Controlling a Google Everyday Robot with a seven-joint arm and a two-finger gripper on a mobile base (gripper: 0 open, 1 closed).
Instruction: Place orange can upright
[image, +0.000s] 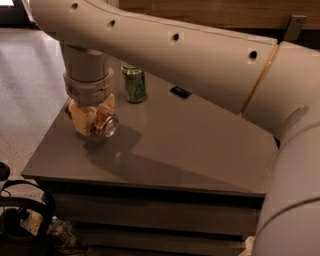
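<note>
Copper-orange and shiny, the orange can (107, 124) sits tipped on its side at the left-centre of the frame. The pale fingers (80, 118) of the gripper (94, 124) are closed around it, and its silver end faces the camera over the grey table (200, 150). Just behind it, a green can (134, 85) stands upright.

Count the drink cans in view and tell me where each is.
2. The orange can lies sideways in the claw, over the table's front left; the green can stands upright behind it. The arm may hide others.
</note>
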